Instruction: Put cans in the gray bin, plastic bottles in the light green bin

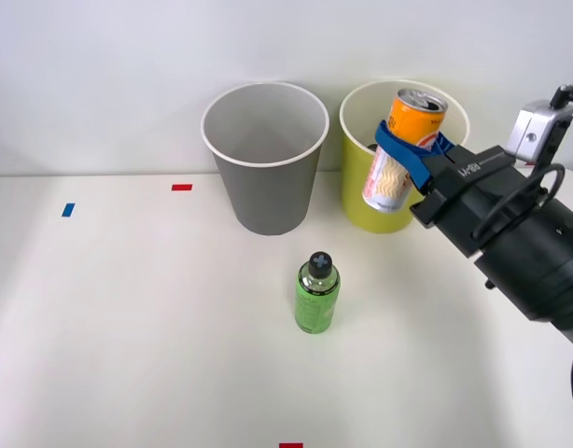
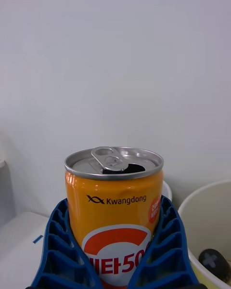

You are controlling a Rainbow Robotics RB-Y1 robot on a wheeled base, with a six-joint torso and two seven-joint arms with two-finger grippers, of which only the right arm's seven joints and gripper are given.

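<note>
On a white table (image 1: 128, 327) against a pale wall, the orange can (image 1: 405, 149) (opened tab) is clamped in the right gripper (image 1: 410, 149), raised before the light green bin (image 1: 361, 201). The gray bin (image 1: 265, 159) stands beside; the green bottle (image 1: 317, 292) stands nearer.

I work in what looks like a lab test station: a plain white table (image 1: 128, 327) against a bare pale wall (image 1: 100, 75), with small red tape marks (image 1: 181, 187) and a blue tape mark (image 1: 68, 210) stuck on the surface as position markers, and nothing homely around.
</note>
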